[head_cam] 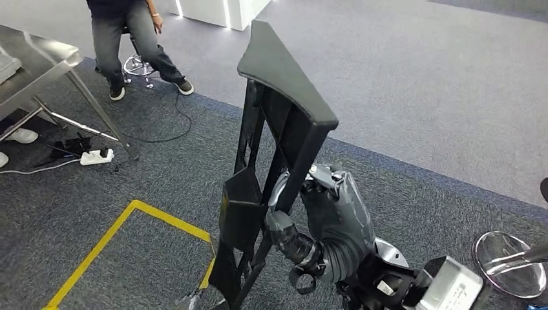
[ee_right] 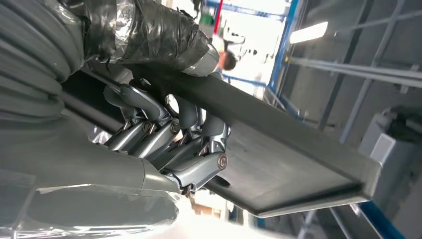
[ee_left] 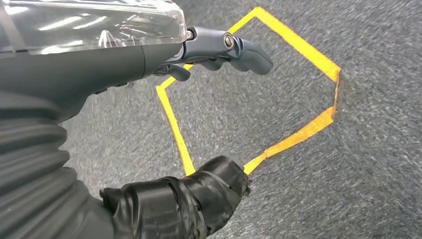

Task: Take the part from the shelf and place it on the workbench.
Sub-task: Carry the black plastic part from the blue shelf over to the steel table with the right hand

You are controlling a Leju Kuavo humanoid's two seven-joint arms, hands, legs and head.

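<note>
Fingers of the right hand are wrapped around one rail of the part, a long black frame-like piece with a flat plate at its upper end. The part stands nearly upright and tilted in front of the robot, carried well above the grey carpet and clear of everything else. In the right wrist view the fingers curl over the rail from one side while the taped thumb presses from the other, so the part is clamped between them.

The left hand hangs over the carpet above a yellow tape outline, its fingers loosely curled and holding nothing.

At the far left of the head view stands a metal surface, probably the workbench, with a person seated beyond it and a power strip with cables near its legs.

The main risk, as I judge it, is the long part swinging or rotating in a one-handed hold near the middle of the frame; its top-heavy plate could lever it out of the fingers, or strike the surface edge or the person on approach. The cables could also catch a foot.

I see no containers.
</note>
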